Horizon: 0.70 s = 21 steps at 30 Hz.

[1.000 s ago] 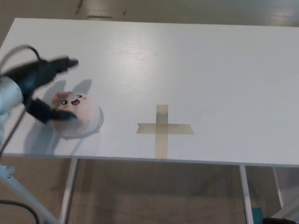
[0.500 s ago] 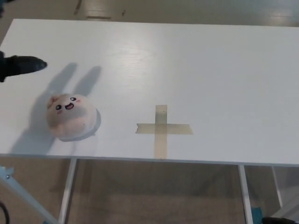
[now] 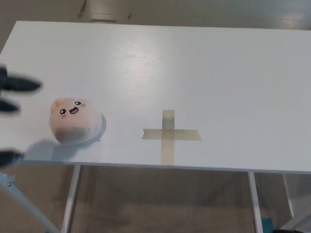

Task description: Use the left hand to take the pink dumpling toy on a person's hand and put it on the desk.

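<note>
The pink dumpling toy (image 3: 73, 121), with a smiling face on top, rests on the white desk (image 3: 194, 73) near its front left edge. Only the black fingertips of my left hand (image 3: 12, 94) show at the picture's left edge, blurred and spread apart, clear of the toy and holding nothing. A further dark fingertip (image 3: 9, 158) shows lower at the left edge, at the desk's front edge. My right hand is out of the picture. No person's hand is visible.
A cross of tan tape (image 3: 170, 134) is stuck on the desk near the front middle. The desk's front edge runs across the lower picture, with white legs (image 3: 70, 199) and brown floor below it.
My left hand has let go of the toy and drawn back to the left edge. The toy stays on the desk where it was set down.
</note>
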{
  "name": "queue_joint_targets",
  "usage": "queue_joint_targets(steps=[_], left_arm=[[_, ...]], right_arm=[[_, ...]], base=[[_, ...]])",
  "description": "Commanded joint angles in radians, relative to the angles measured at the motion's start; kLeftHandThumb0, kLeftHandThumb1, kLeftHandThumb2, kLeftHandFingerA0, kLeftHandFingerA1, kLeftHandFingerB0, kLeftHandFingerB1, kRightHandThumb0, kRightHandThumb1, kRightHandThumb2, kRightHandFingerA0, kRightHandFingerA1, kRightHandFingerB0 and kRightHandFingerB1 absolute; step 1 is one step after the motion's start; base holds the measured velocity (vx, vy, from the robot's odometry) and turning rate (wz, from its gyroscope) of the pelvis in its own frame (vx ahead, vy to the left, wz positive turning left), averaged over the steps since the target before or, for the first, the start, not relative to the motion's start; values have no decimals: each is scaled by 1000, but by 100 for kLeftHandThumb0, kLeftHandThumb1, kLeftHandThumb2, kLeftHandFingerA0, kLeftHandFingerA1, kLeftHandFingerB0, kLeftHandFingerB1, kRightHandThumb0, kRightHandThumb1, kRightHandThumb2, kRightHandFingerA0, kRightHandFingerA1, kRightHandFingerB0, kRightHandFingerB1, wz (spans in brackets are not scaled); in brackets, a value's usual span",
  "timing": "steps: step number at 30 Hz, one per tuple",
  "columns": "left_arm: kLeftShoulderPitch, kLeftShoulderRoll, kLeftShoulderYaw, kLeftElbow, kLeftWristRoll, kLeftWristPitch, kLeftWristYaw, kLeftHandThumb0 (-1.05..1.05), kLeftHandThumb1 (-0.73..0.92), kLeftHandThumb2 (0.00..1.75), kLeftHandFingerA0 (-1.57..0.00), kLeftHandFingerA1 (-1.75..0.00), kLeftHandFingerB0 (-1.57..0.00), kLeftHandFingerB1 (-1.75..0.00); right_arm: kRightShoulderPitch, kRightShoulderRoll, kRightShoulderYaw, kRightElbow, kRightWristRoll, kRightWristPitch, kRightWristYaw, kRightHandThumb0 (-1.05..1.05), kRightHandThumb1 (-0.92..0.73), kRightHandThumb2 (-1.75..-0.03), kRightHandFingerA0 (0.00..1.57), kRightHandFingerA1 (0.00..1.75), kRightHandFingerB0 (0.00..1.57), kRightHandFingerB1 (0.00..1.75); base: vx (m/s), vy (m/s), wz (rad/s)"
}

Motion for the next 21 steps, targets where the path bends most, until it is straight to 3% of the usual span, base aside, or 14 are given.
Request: queue_joint_targets(steps=[1,2,3,8,9,10,11,12,13,14,18,20,21], left_arm=[[679,-212,199,-121,-507,-181,-432,-37,40,80,-75,-69,-51,-56],[695,-214,192,-107,-496,-192,-436,-37,40,80,-75,-69,-51,-56],[719,-206,174,-78,-458,-216,-440,-40,52,55,-74,-52,-58,-42],[774,-98,52,49,-230,-308,-423,-43,53,56,-66,-49,-49,-38],[779,-64,23,80,-183,-312,-413,-49,47,74,-59,-56,-43,-47],[782,-54,15,88,-175,-314,-409,-49,47,74,-59,-56,-43,-47],[774,-26,-24,128,-114,-307,-386,-46,58,57,-60,-46,-43,-36],[765,6,-68,174,-47,-301,-357,-46,58,57,-60,-46,-43,-36],[740,24,-119,226,21,-287,-314,-54,50,79,-55,-56,-37,-46],[686,24,-190,309,101,-261,-241,-54,51,80,-58,-57,-37,-46],[582,17,-310,463,212,-219,-93,-53,51,80,-60,-58,-38,-47],[422,-43,-388,649,313,-157,96,-54,52,81,-61,-57,-39,-47],[328,-69,-434,770,363,-132,195,-55,67,60,-64,-44,-44,-36]], right_arm=[[71,-3,15,18,-18,-7,-35,-20,-67,-59,62,45,52,42],[73,-2,15,18,-18,-6,-35,-20,-67,-59,62,45,52,42],[80,-1,15,19,-18,-6,-36,-20,-66,-59,60,45,52,42],[99,4,13,20,-12,-11,-30,-20,-67,-59,61,45,52,42],[104,5,13,20,-11,-13,-27,-20,-67,-59,61,45,52,42],[105,5,13,20,-11,-14,-27,-20,-67,-59,61,45,52,42],[109,6,13,21,-11,-16,-28,-20,-67,-59,61,45,51,42],[114,8,13,22,-11,-19,-30,-20,-67,-59,61,45,51,42],[118,7,16,23,-14,-17,-35,-20,-66,-59,61,45,52,42],[124,6,20,24,-19,-18,-40,-21,-67,-59,61,45,52,42],[135,6,26,24,-23,-21,-46,-21,-67,-59,61,45,52,42],[133,11,29,27,-25,-15,-48,-21,-67,-59,63,46,52,42],[133,12,30,29,-25,-11,-49,-21,-67,-60,63,46,51,42]], base=[[0,0,0],[0,0,0],[0,0,0],[0,0,0],[0,0,0],[0,0,0],[0,0,0],[0,0,0],[0,0,0],[0,0,0],[0,0,2],[0,0,0],[0,0,0]])
